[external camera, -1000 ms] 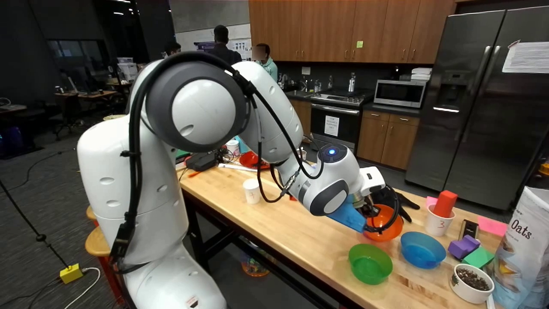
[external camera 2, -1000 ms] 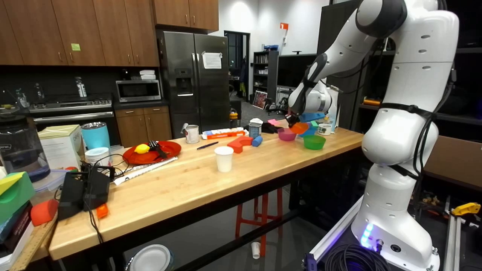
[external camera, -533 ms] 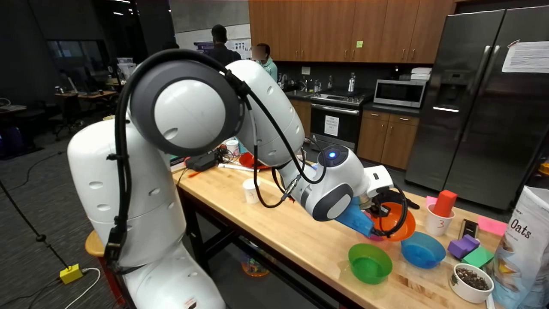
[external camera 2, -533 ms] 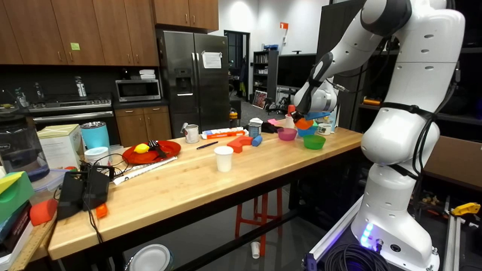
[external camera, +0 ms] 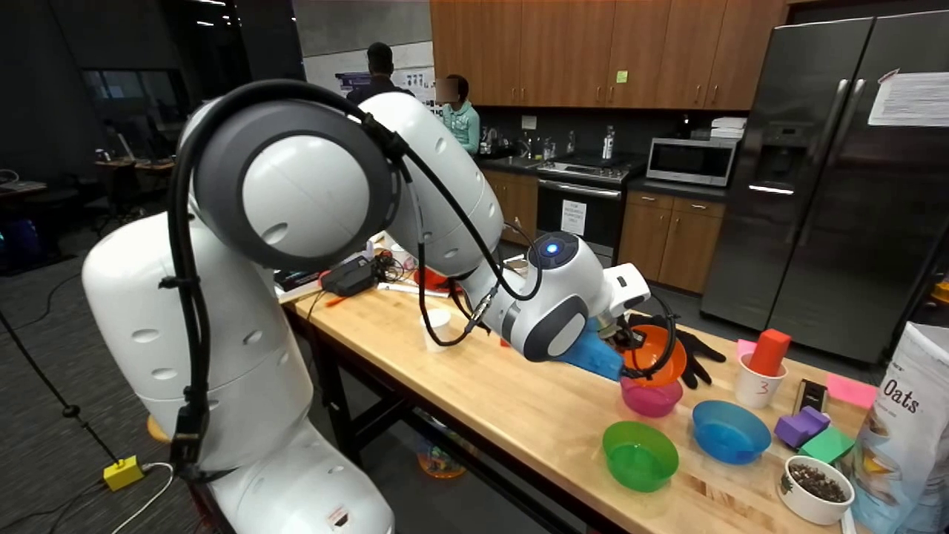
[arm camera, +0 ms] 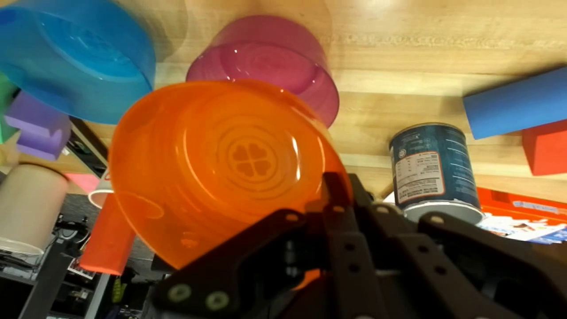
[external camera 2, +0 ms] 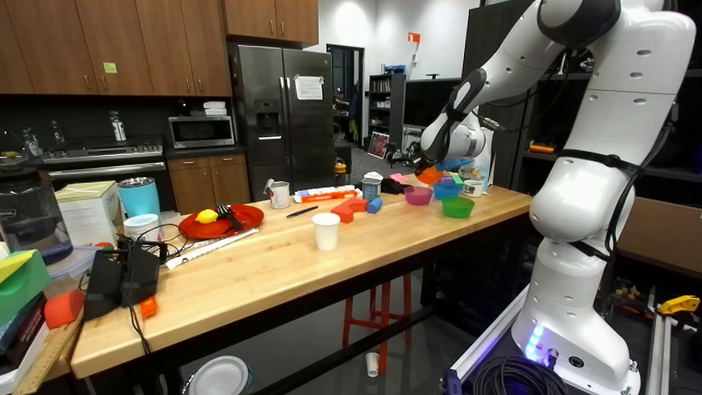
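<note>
My gripper (arm camera: 343, 188) is shut on the rim of an orange bowl (arm camera: 208, 177), one finger inside it and one outside. The bowl is tilted and held above the table in both exterior views (external camera: 660, 352) (external camera 2: 429, 175). A pink bowl (arm camera: 266, 53) stands on the table just below it and is partly covered by it in the wrist view; it also shows in an exterior view (external camera: 652, 399). A blue bowl (external camera: 732, 432) stands beside the pink one, and a green bowl (external camera: 640, 456) nearer the table's edge. Both are apart from the gripper.
A black glove (external camera: 700, 348) and a cup with a red block (external camera: 767, 352) lie beyond the bowls. A teal can (arm camera: 427, 164) stands near the gripper. An oats bag (external camera: 901, 430) and a white bowl of dark bits (external camera: 815, 512) stand at the table's end.
My gripper carried the orange bowl towards the blue bowl, then back and up above the pink bowl. The pink bowl now shows more. The other bowls have not moved.
</note>
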Robot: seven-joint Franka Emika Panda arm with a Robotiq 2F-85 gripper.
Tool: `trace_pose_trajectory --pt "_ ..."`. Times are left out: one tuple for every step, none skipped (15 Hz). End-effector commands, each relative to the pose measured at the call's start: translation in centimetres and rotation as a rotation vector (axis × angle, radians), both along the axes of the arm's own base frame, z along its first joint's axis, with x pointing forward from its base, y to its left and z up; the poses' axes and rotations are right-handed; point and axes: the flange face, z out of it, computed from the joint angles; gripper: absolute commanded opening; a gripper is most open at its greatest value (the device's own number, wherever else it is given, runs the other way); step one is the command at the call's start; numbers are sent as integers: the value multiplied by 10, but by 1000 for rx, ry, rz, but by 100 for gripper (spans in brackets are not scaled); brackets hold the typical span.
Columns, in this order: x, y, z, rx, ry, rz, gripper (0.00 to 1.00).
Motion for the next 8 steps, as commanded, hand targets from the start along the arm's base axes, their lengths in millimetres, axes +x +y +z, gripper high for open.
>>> trace_pose_trajectory --pt "-11 -28 -10 -11 18 -52 1" --pt "-15 -35 -12 -11 24 -67 1" --pt "-17 -40 -14 -8 28 -79 1" --pt "-18 -42 -14 -7 29 -83 1" --pt "-20 -45 -14 -7 33 -87 1" --pt "-20 -48 -13 -7 37 -89 1" --pt "-18 -49 -12 -5 38 -90 1" --pt "-17 -50 -9 -6 36 -87 1"
